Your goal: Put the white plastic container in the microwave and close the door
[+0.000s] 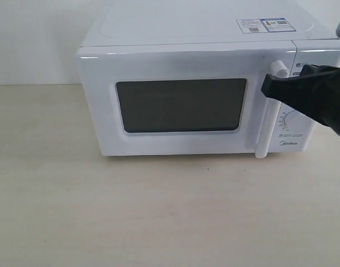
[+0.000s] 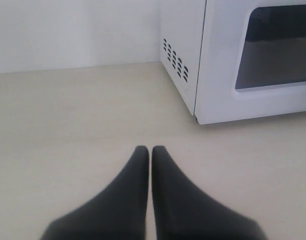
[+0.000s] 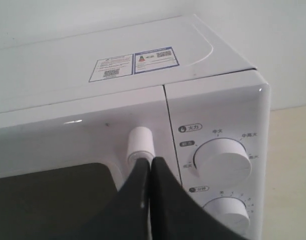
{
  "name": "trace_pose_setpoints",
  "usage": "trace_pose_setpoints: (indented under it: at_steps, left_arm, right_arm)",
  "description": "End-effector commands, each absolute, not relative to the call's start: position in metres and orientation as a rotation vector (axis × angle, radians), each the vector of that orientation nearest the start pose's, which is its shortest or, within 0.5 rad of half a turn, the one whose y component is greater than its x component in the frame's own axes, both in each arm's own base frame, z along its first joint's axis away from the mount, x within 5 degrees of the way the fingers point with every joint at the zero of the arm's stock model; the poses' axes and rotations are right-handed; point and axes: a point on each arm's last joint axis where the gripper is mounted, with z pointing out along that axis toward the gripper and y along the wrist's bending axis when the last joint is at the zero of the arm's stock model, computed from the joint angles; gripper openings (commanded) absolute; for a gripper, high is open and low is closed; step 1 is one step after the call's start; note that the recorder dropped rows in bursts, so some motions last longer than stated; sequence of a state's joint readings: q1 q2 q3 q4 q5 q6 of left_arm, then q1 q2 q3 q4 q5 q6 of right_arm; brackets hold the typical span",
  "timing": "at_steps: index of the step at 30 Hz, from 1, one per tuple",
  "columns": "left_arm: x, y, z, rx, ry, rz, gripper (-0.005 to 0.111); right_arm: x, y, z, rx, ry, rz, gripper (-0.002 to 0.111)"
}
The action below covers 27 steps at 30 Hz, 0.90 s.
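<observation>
The white microwave (image 1: 186,33) stands on the table with its door (image 1: 103,105) closed, its dark window facing me. No white plastic container shows in any view. My right gripper (image 1: 265,88) is shut, its tips close to the upper end of the door's white bar handle (image 3: 140,142), as the right wrist view (image 3: 150,161) also shows. Nothing sits between its fingers. My left gripper (image 2: 150,150) is shut and empty, low over the bare table, left of the microwave's vented side (image 2: 175,60).
Two round dials (image 3: 223,160) (image 3: 228,212) sit on the panel right of the handle. A sticker (image 1: 261,24) lies on the microwave's top. The beige table (image 1: 158,211) stretches in front, with a white wall behind.
</observation>
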State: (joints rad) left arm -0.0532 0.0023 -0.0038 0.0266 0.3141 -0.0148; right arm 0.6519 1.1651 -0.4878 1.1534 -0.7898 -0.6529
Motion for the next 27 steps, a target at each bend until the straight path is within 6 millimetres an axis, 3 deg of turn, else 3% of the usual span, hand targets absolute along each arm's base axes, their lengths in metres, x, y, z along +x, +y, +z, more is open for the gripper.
trace_pose_setpoints:
  at_steps: [1, 6, 11, 15, 19, 27]
  left_arm:
    - [0.054, -0.002, 0.185, 0.054, 1.797, -0.018, 0.004]
    - [0.054, -0.002, 0.185, 0.054, 1.797, -0.018, 0.004]
    - [0.054, -0.002, 0.185, 0.054, 1.797, -0.018, 0.004]
    - [0.054, -0.002, 0.185, 0.054, 1.797, -0.018, 0.004]
    - [0.054, -0.002, 0.185, 0.054, 1.797, -0.018, 0.004]
    - [0.054, -0.002, 0.185, 0.054, 1.797, -0.018, 0.004]
  right_arm:
    - [0.189, 0.076, 0.280, 0.244, 1.707, 0.231, 0.000]
    - [0.159, 0.057, 0.306, 0.156, 1.630, 0.325, 0.000]
    - [0.121, 0.027, 0.310, 0.186, 1.550, 0.415, 0.000]
    - [0.086, 0.009, 0.301, 0.217, 1.446, 0.425, 0.000]
    - [0.064, 0.000, 0.286, 0.249, 1.367, 0.392, 0.000]
    - [0.055, -0.003, 0.263, 0.260, 1.354, 0.360, 0.000]
